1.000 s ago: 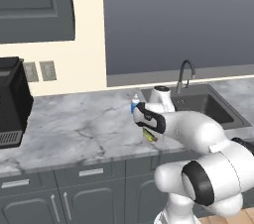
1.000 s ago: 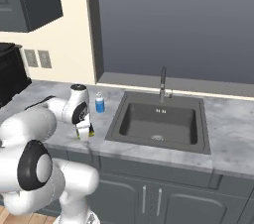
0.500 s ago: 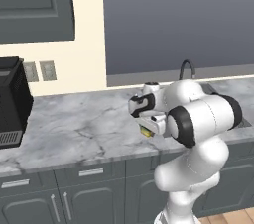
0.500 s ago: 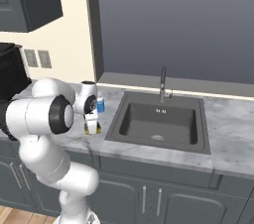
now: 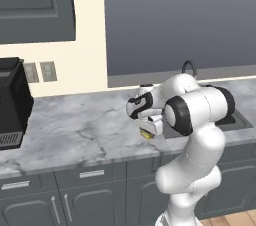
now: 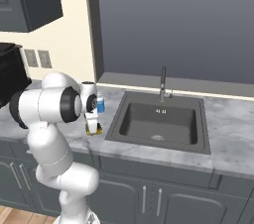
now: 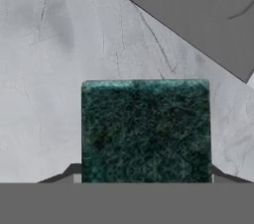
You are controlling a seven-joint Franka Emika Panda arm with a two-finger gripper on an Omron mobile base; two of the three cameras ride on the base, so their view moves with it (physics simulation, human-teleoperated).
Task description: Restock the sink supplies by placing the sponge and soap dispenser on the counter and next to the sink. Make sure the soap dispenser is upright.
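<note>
My pincer (image 6: 93, 128) is pinching the little yellow block sponge with the dark green scrubby face (image 7: 146, 131). My two small dark fingers press on its two sides. From my hand camera, the green face looks up at me and the grey-white marble counter with dark veins (image 7: 54, 59) is under it. From the right base camera, the sponge (image 6: 94, 129) is low over the counter (image 6: 225, 136), just beside the left edge of the dark grey sink bowl (image 6: 158, 121). I cannot tell if it touches the counter. The small blue and white soap bottle (image 6: 99, 103) stands upright just behind my hand, near the sink's left side. From the left base camera, a bit of the yellow sponge (image 5: 146, 133) peeks out under my hand.
</note>
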